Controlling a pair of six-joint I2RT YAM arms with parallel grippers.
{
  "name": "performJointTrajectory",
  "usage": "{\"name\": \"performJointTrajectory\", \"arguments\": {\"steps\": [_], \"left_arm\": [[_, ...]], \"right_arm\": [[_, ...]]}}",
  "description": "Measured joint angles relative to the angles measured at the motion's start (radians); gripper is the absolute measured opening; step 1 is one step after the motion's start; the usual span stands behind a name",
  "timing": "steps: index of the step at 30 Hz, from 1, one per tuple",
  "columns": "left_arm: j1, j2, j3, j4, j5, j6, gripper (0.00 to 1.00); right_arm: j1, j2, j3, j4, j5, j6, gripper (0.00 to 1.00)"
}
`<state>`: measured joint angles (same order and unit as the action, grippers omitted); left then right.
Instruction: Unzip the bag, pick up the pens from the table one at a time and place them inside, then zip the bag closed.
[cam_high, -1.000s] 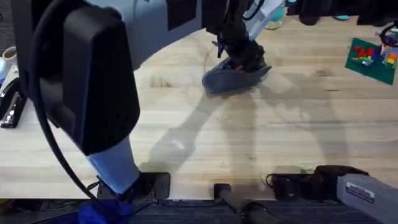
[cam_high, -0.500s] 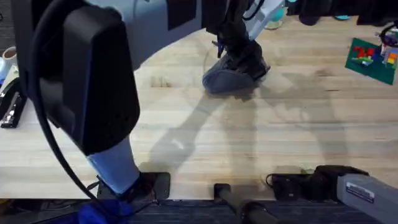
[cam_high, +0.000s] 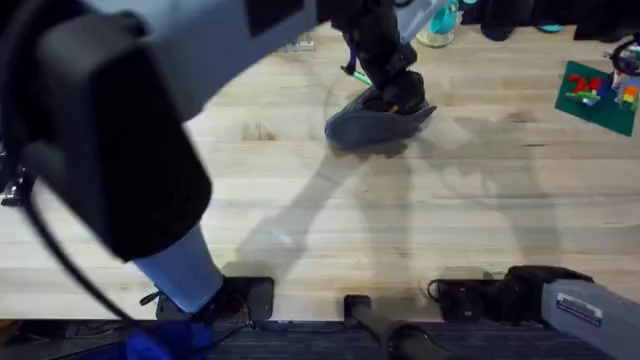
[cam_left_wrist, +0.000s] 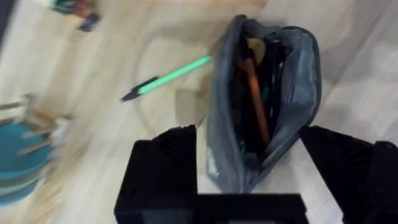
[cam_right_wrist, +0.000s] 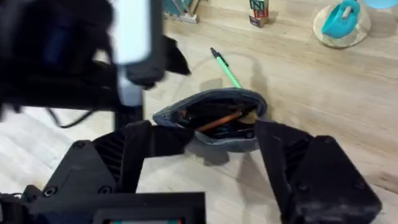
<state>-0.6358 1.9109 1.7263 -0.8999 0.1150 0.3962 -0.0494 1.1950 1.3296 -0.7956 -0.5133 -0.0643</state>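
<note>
I see the table (cam_high: 480, 200) spread wide under my left arm, whose spread, empty left gripper (cam_left_wrist: 252, 168) hangs directly over the unzipped bag (cam_left_wrist: 292, 93); the orange pen (cam_left_wrist: 255, 99) lies inside, the green pen (cam_left_wrist: 174, 73) on the wood just beside it. My right gripper (cam_right_wrist: 205, 146) also gapes, empty, facing the bag. No legible writing

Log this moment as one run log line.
bag: unzipped, open | orange pen: inside bag | green pen: on table beside bag | left gripper: open above bag | right gripper: open
</note>
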Motion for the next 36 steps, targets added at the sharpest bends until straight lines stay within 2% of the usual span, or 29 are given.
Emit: {"name": "performJointTrajectory", "arguments": {"steps": [8, 14, 17, 26, 30, 36], "left_arm": [[0.0, -0.113, 0.067, -0.07, -0.09, 0.004, 0.993], [0.02, -0.161, 0.068, -0.099, -0.109, 0.034, 0.993], [0.065, -0.179, 0.068, -0.116, -0.091, 0.07, 0.991], [0.263, -0.195, 0.068, -0.145, 0.062, 0.232, 0.991], [0.304, -0.195, 0.068, -0.145, 0.094, 0.309, 0.991], [0.326, -0.195, 0.068, -0.141, 0.11, 0.426, 0.99]], "right_arm": [[0.0, 0.0, 0.0, 0.0, 0.0, 0.0, 0.996], [0.0, 0.0, 0.0, 0.0, 0.0, 0.0, 0.995], [0.0, 0.0, 0.0, 0.0, 0.0, 0.0, 0.995], [0.0, 0.0, 0.0, 0.0, 0.0, 0.0, 0.996], [0.0, 0.0, 0.0, 0.0, 0.0, 0.0, 0.996], [0.0, 0.0, 0.0, 0.0, 0.0, 0.0, 0.996]]}}
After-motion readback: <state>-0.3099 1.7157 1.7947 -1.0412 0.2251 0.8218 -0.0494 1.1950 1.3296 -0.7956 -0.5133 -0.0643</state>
